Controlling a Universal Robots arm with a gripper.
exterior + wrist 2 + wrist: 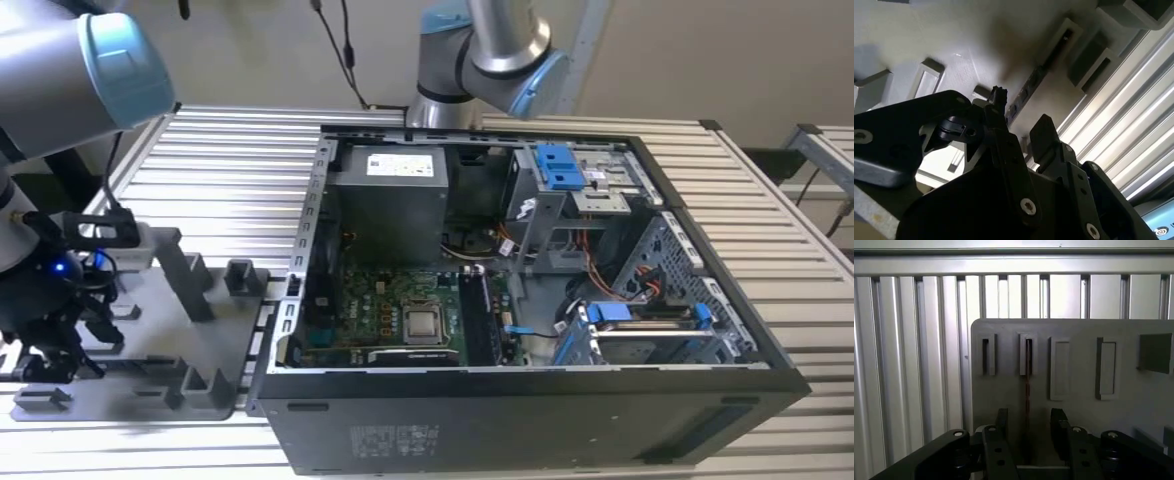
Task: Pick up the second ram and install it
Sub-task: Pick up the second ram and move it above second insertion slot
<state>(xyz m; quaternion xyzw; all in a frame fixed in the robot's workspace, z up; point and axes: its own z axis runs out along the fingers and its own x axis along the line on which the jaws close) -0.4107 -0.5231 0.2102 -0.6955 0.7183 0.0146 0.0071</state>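
The slatted aluminium table (227,150) carries the open computer case (534,420) towards the exterior view's right, and the grey holder tray (160,395) lies just beside it on the left. The gripper (1029,412) hangs over that tray with its claw partly open. In the first wrist view one finger stands on each side of the second ram (1027,385), which sits on edge in a tray slot, clear of both fingers.

I see a plain beige wall (254,50) behind a silver ribbed aluminium table (214,170); thin black cables (350,65) hang down that wall under soft, even light.
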